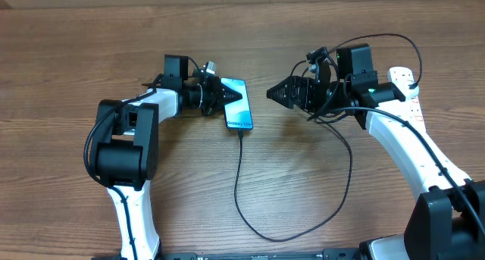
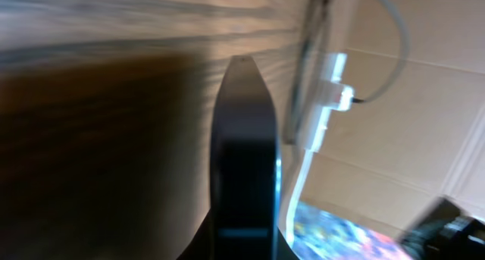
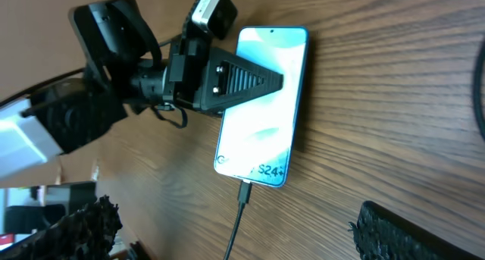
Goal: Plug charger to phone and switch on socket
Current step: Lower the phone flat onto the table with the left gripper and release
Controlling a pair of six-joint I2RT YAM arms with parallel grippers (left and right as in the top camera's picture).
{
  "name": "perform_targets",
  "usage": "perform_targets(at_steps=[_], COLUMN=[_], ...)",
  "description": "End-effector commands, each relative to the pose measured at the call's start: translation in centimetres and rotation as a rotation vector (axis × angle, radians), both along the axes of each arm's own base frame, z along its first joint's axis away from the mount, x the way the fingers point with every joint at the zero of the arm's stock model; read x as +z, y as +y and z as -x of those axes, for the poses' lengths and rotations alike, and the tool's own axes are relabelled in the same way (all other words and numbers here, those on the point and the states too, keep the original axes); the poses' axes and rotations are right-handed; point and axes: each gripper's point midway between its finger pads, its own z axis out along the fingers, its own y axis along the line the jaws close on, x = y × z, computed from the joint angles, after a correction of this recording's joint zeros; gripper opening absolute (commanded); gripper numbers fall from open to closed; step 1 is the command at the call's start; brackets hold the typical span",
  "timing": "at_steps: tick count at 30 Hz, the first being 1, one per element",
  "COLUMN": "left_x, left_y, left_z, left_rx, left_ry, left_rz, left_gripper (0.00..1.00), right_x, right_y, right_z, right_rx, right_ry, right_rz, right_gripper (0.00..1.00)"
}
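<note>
- The phone (image 1: 241,117) is held up off the wooden surface (image 1: 76,48), screen up and lit.
- The charger (image 1: 237,176) has its connector tip in the phone's lower edge. Its cable loops away below the phone, then climbs to the right.
- Left pincer (image 3: 276,82): fingers drawn together on the phone's upper part, holding it.
- Right pincer (image 1: 273,93): spread wide, empty, just right of the phone.
- The socket (image 1: 413,97) lies well right of the phone, partly under the right arm.
</note>
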Motion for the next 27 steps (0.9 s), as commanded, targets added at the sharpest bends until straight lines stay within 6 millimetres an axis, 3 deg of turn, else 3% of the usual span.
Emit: perform_targets(at_steps=[1, 9, 19, 27], left_x=[-0.9, -3.9, -6.6, -7.7], left_y=[0.5, 2.4, 5.1, 8.2], left_z=[-0.6, 0.3, 1.9, 3.7], left_rx=[-0.025, 0.01, 0.041, 0.068], left_ry=[-0.124, -0.05, 0.061, 0.188], left_rz=[-0.133, -0.306, -0.493, -0.628], left_gripper=[0.08, 0.28, 0.32, 0.53], right_x=[0.9, 0.7, 0.5, -1.5], right_y=[-0.4, -0.4, -0.5, -2.3], right_z=[-0.1, 0.0, 0.4, 1.0], right_rx=[0.005, 0.003, 0.004, -0.054], right_ry=[-0.051, -0.045, -0.024, 0.043], right_rz=[0.027, 0.031, 0.036, 0.151], right_gripper=[1.0, 1.0, 1.0, 1.0])
